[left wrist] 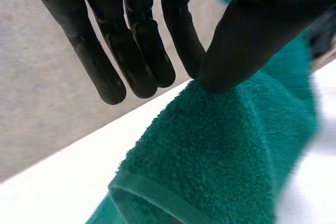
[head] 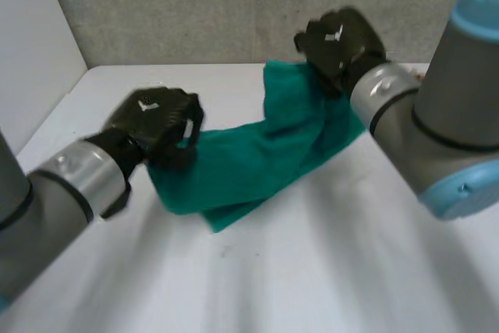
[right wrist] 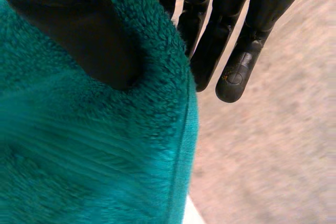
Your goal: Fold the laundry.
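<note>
Head view: green towel (head: 257, 154) is held up above the white table (head: 327, 271), stretched between the two hands. Left hand (head: 156, 122) is on the towel's near-left end. Right hand (head: 339, 40) holds the far end raised above the table, by the grey wall (head: 195, 5).

Left wrist view: thumb pinches a raised fold of towel against straight fingers, next to a hemmed edge; grip is on cloth.

Right wrist view: thumb presses into the pile, fingers straight behind the hemmed edge, cloth clamped between them.
</note>
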